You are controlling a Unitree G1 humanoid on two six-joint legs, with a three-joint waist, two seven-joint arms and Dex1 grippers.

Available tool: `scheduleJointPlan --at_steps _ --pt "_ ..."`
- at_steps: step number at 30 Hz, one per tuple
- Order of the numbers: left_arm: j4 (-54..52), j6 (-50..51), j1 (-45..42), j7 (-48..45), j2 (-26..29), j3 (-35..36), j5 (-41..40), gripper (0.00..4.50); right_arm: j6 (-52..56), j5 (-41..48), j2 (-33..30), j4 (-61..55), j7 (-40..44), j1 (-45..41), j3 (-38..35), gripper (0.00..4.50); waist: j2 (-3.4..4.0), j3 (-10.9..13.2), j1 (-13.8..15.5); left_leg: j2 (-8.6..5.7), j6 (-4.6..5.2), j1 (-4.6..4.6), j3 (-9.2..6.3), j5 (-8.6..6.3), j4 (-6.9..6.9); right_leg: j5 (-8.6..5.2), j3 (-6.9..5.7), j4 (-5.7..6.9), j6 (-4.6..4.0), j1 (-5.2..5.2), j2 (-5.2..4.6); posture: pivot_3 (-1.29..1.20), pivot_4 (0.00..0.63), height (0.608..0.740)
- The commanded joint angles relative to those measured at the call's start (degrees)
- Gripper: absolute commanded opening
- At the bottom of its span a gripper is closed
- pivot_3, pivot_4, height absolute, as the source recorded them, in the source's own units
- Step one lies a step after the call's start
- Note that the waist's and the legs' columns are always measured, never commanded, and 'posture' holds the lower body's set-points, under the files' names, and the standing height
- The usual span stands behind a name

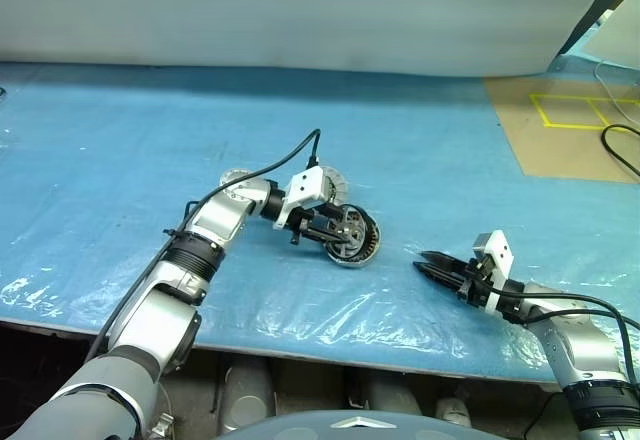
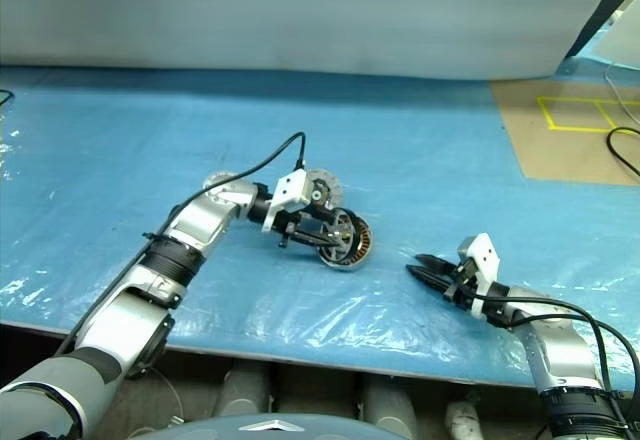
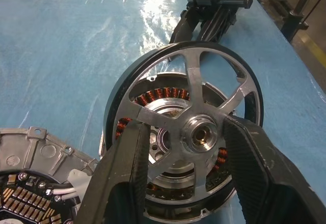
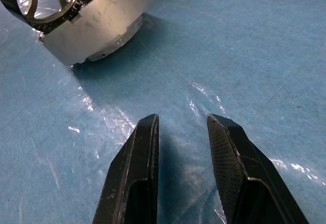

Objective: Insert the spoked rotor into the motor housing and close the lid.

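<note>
- The left gripper (image 3: 186, 175) holds the spoked rotor (image 3: 196, 127), its two black fingers (image 3: 127, 178) pressed on either side of the hub.
- The rotor sits tilted against the motor housing (image 3: 168, 94), whose copper windings show between the spokes (near the centre of the left eye view).
- The lid (image 1: 328, 186) lies on the blue sheet (image 1: 120, 140) just behind the left gripper, partly hidden by it.
- The right gripper (image 4: 183, 132) hovers at the lower right of the left eye view, jaws narrowly parted and holding nothing, well apart from the housing.
</note>
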Motion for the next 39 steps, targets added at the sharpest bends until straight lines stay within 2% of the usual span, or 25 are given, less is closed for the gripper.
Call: scheduleJointPlan --at_steps 1,22,34,39 --pt "-0.06 0.09 0.38 0.30 0.44 -1.36 1.57 1.94 0.48 -2.04 -0.28 2.11 -0.44 0.46 0.77 1.57 0.00 0.00 0.01 -0.01 0.00 0.00 0.00 0.00 0.00 0.00 0.00 0.00 0.00 0.00 -0.02 0.00 0.150 0.740" --pt "-4.17 5.22 -1.81 -1.56 1.56 1.66 -3.23 1.94 -1.46 -3.64 0.40 5.71 0.55 -1.31 2.03 1.57 -0.01 0.01 -0.20 -0.01 0.00 0.01 0.01 0.00 -0.01 0.00 -0.02 -0.01 0.00 0.01 -0.06 0.00 0.150 0.740" --pt "-3.74 1.97 -0.84 -2.16 3.60 -2.29 1.36 1.94 -2.11 -4.21 0.86 6.43 0.24 -1.64 2.41 1.57 -0.02 0.01 -0.28 -0.01 0.00 0.02 0.01 0.00 -0.11 0.00 -0.02 -0.05 0.01 0.01 -0.06 0.00 0.150 0.740" --pt "-2.52 0.80 -1.21 -0.92 2.84 -1.92 1.71 1.94 -2.36 -4.30 0.96 6.82 0.19 -1.87 2.55 1.57 -0.03 0.01 -0.28 -0.03 0.00 0.04 0.01 0.00 -0.13 0.00 -0.02 -0.08 0.01 0.01 -0.07 0.00 0.150 0.740"
